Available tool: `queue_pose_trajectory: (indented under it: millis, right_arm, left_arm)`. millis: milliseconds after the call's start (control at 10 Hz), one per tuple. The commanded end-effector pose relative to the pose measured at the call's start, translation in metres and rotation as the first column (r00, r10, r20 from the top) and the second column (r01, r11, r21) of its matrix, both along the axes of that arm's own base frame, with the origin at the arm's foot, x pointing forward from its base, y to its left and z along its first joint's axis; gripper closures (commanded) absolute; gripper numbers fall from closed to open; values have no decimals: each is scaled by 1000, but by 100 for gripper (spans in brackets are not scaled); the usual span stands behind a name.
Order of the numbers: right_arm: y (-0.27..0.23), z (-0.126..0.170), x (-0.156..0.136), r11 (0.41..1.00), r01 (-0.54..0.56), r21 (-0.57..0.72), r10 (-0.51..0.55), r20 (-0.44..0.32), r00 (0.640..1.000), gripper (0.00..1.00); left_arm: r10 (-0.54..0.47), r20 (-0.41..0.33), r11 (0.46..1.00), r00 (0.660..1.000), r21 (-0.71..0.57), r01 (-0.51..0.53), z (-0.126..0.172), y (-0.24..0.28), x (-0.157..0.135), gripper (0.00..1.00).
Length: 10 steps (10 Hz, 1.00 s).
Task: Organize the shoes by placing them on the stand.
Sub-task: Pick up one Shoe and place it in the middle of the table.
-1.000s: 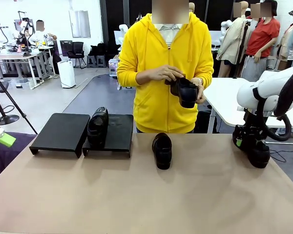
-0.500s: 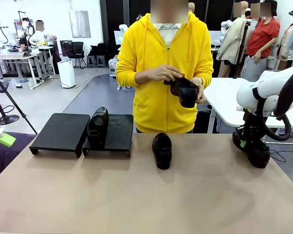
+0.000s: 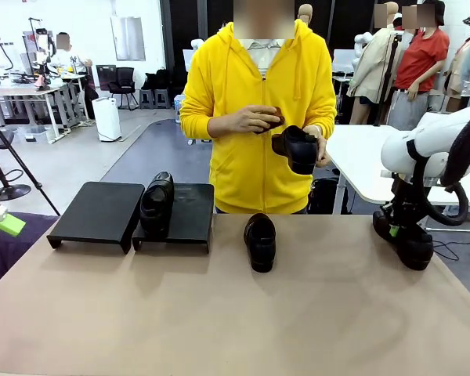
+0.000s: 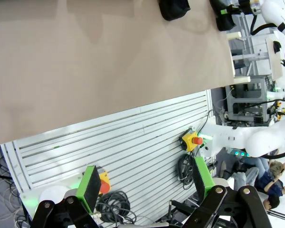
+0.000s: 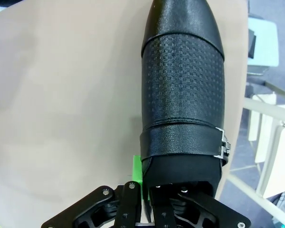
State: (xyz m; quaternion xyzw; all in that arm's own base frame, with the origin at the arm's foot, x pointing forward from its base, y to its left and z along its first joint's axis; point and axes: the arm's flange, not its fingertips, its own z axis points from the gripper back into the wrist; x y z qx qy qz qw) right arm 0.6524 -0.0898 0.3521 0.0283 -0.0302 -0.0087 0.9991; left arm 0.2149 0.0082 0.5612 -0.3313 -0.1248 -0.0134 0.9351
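Right jaws clench the heel end of a black dress shoe [image 3: 413, 247] at the desk's right edge: pick-up in hand. Next comes a lift and a long carry left to the stand [image 3: 102, 207] (one shoe [image 3: 157, 204] sits there); left jaws gape, empty.

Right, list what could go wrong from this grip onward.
1. The right gripper pinches just the heel rim of the right-hand shoe; lifted, the long toe end might droop or slip out.
2. That shoe sits close to the table at its right edge; a slip could send it off.
3. The way to the stand passes the middle shoe, which might get knocked.
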Motion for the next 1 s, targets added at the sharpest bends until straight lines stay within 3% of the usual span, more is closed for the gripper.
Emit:
queue_pose_trajectory:
  millis: [0, 200, 300, 500, 700, 800, 900]
  right_arm:
    - [-5, 17, -10, 1000, -6, 19, 5, 17, 1000, 100]
    - [-9, 95, -52, 988, 131, 82, -132, 5, 991, 100]
    - [-3, 147, -99, 985, 147, 92, -142, -57, 988, 100]
    - [12, 209, -194, 980, 198, 33, -195, -87, 977, 100]
    - [27, 229, -262, 970, 241, 18, -240, -45, 970, 100]
    - [23, 227, -276, 969, 243, 38, -242, -23, 970, 100]
    - [13, 221, -270, 962, 269, 34, -269, -10, 963, 100]
  left_arm:
    - [-12, 4, 1000, 1000, -16, 13, 3, 1, 0, 0]
    - [-12, 4, 1000, 1000, -16, 13, 3, 1, 0, 0]
    - [-12, 4, 1000, 1000, -16, 13, 3, 1, 0, 0]
    - [-12, 4, 1000, 1000, -16, 13, 3, 1, 0, 0]
    - [-12, 4, 1000, 1000, -16, 13, 3, 1, 0, 0]
    - [-12, 4, 1000, 1000, -16, 13, 3, 1, 0, 0]
    - [-12, 4, 1000, 1000, -16, 13, 3, 1, 0, 0]
